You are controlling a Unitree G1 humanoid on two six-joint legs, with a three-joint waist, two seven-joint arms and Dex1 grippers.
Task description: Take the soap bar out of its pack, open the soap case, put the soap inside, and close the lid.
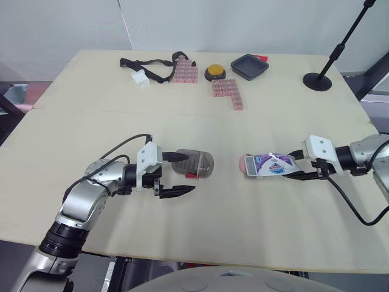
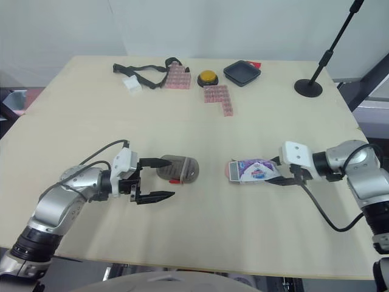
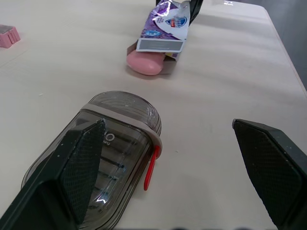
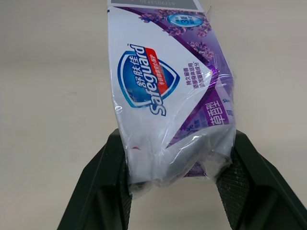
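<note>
Two tools, two states. The right tool (image 4: 175, 170) is clamped on the crimped tail of the soap pack (image 1: 273, 164), pinching the wrapper from both sides. The left tool (image 1: 187, 173) stands wide apart, one finger over the soap case (image 1: 196, 163) and the other off to its side, gripping nothing.

The step in hand looks like getting the soap bar (image 3: 144, 64) out. To do it well, I would keep the pinch only on the empty tail so the bar is not trapped. The left tool should take the exposed pink end squarely, since it is likely slippery, and draw it straight along the pack.

The pack lies flat on the bench (image 1: 200, 237), right of the middle. Its open mouth faces the case, near it but apart. It is a glossy white and purple wrapper with a blue shield, creased where it is held. The rounded pink bar pokes out of the mouth. The case is smoky and see-through, lid shut, with a red latch (image 3: 149, 168) on its side
</note>
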